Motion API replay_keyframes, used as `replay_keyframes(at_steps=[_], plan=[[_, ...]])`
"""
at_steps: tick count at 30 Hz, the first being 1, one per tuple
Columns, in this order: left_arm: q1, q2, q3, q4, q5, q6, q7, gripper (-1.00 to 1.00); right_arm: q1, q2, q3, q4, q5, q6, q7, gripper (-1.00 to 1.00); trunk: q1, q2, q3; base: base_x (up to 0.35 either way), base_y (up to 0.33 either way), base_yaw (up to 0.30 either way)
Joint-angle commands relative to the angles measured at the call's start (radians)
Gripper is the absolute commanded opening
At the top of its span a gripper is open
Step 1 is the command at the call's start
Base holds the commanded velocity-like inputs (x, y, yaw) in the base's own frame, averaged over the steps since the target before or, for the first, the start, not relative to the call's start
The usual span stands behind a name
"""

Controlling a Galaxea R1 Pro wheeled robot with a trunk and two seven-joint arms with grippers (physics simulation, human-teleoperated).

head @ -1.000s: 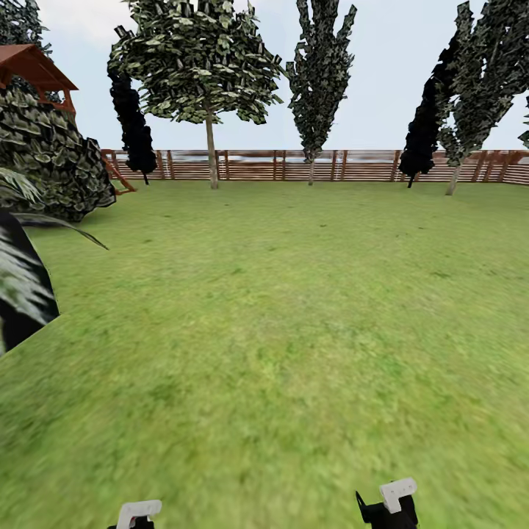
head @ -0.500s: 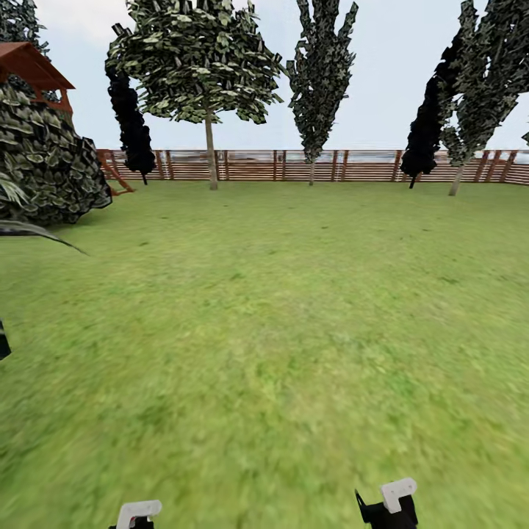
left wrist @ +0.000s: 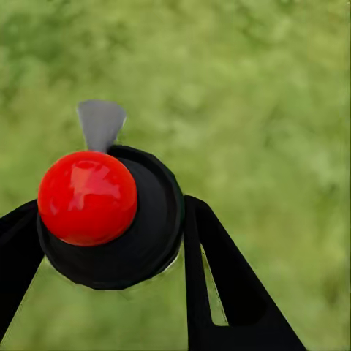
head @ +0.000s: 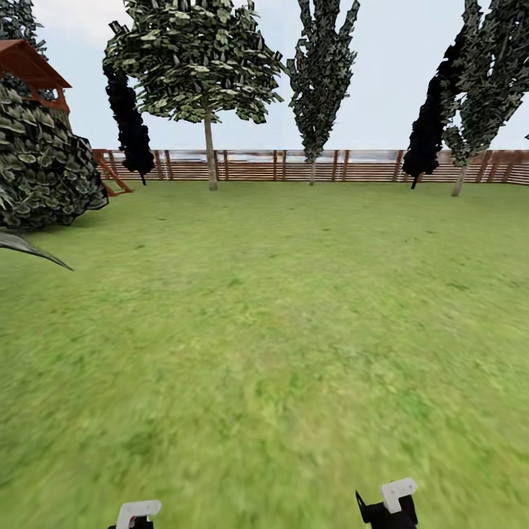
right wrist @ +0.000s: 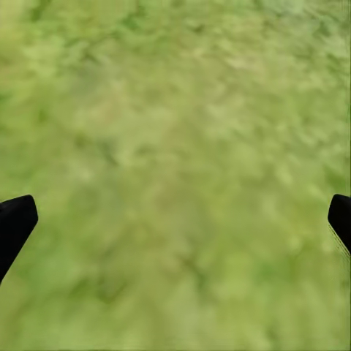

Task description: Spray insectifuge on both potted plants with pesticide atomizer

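Between left gripper fingers: pesticide atomizer clamped. Right gripper spread, empty. Advise steady carriage across lawn.

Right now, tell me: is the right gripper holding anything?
No, the right gripper has its fingers spread wide with only lawn between them.

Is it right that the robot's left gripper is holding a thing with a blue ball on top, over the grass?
Not quite: the ball is red, not blue, as the left wrist view shows. The left gripper does hold that black-capped thing over the grass.
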Motion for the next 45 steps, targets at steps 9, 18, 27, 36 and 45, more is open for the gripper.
replay_keyframes(at_steps=[9, 18, 27, 36, 45], plan=[[-0.001, -0.001, 0.006, 0.001, 0.008, -0.001, -0.010, -1.00, -0.001, 0.000, -0.008, 0.001, 0.003, -0.004, 0.006, 1.00, 0.000, 0.000, -0.001, 0.338, -0.051, 0.061], [-0.001, -0.002, 0.006, 0.001, 0.008, -0.001, -0.010, -1.00, -0.001, 0.000, -0.008, 0.001, 0.003, -0.004, 0.006, 1.00, 0.000, 0.000, -0.001, 0.315, -0.156, 0.241], [-0.001, -0.002, 0.006, 0.001, 0.008, -0.001, -0.010, -1.00, -0.001, 0.000, -0.008, 0.001, 0.003, -0.004, 0.006, 1.00, 0.000, 0.000, -0.001, 0.311, -0.165, 0.264], [-0.001, -0.002, 0.006, 0.001, 0.008, -0.001, -0.010, -1.00, -0.001, 0.000, -0.008, 0.001, 0.003, -0.004, 0.006, 1.00, 0.000, 0.000, -0.001, 0.314, -0.142, 0.236], [-0.001, -0.002, 0.006, 0.001, 0.008, -0.001, -0.010, -1.00, -0.001, 0.000, -0.008, 0.001, 0.003, -0.004, 0.007, 1.00, 0.000, 0.000, -0.001, 0.319, -0.130, 0.210]])
